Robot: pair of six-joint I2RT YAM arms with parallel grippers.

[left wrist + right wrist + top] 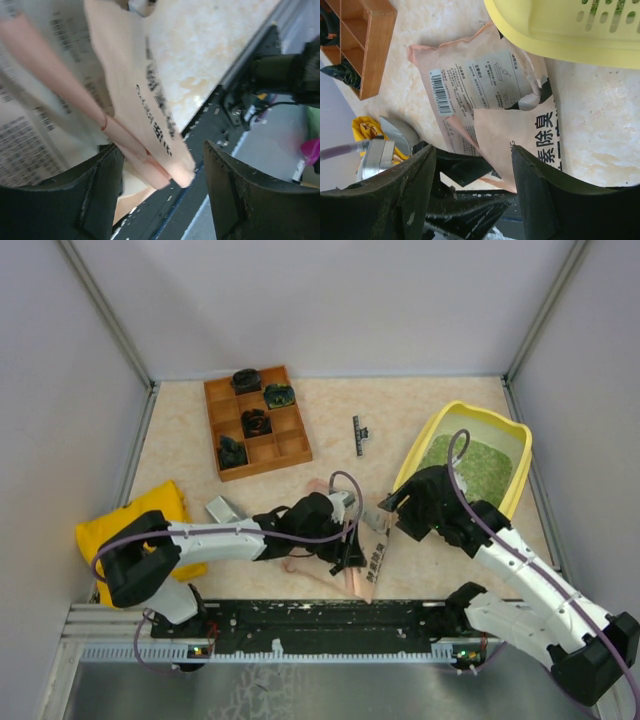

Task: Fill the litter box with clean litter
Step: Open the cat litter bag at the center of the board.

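Grains of green litter (pixel 485 468) are seen as a fine, rough layer inside the litter box (pixel 555 35). The box is a smooth yellow plastic tray with round corners and a raised rim. It is found by the far right corner of the tabletop (pixel 180 440).

A flat, crinkled pink pouch (pixel 485 95) with black print and a barcode is laid by the middle of the near edge, just beside the box. The left gripper (pixel 160 150) is held over it with its dark fingers spread wide. A corner of the pouch is seen between them, but it is not pinched. The right gripper (pixel 472 150) is held between the pouch and the box. Its fingers are spread wide too, and nothing is gripped.

A brown wooden tray (pixel 377 50) with square pockets is set near the far edge. A soft yellow cloth bag (pixel 150 515) and a grey scoop (pixel 222 508) are placed by the near left corner.
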